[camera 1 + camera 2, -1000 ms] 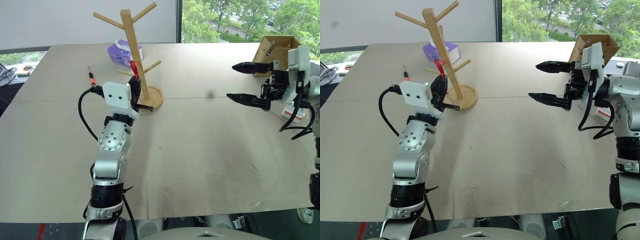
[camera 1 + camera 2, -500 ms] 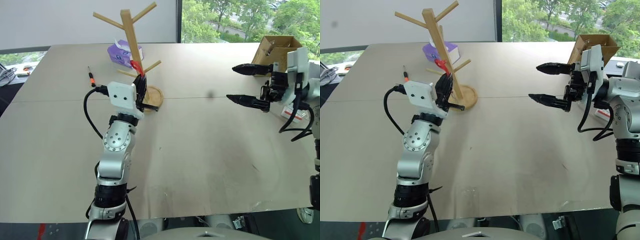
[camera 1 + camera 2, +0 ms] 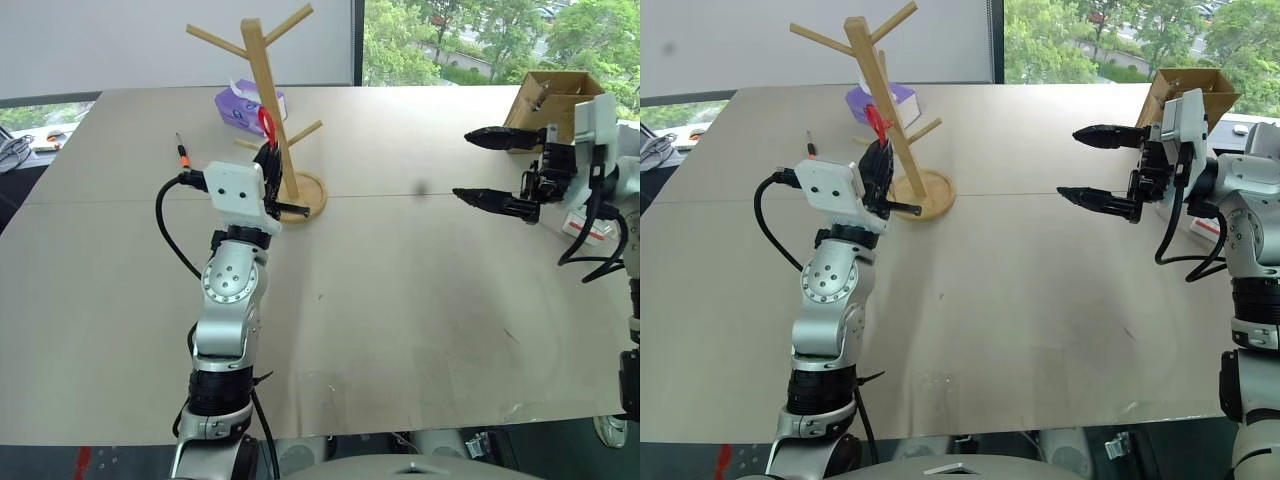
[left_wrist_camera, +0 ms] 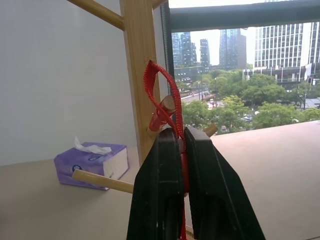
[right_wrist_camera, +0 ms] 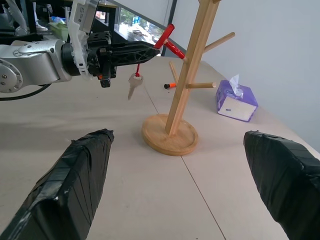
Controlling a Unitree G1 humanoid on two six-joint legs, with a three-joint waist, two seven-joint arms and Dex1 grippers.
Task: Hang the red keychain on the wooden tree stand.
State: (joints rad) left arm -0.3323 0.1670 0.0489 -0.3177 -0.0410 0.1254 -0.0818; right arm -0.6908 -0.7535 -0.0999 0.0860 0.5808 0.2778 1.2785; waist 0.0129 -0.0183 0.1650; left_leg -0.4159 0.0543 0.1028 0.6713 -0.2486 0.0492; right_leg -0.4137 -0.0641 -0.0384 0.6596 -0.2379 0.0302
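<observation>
Upper left of the head view, the left gripper (image 3: 268,160) pinches the red keychain (image 4: 162,102), its loop raised against the post of the wooden tree stand (image 3: 272,100). At right, the right gripper (image 3: 478,165) hangs spread wide, holding nothing.

A purple tissue box (image 3: 250,105) sits toward the far side of the table (image 3: 400,300), a white tissue poking from its top. A thin black-and-orange screwdriver (image 3: 182,152) lies flat near it. A brown cardboard box (image 3: 548,100) stands open at the far right corner, beside a window showing green trees.
</observation>
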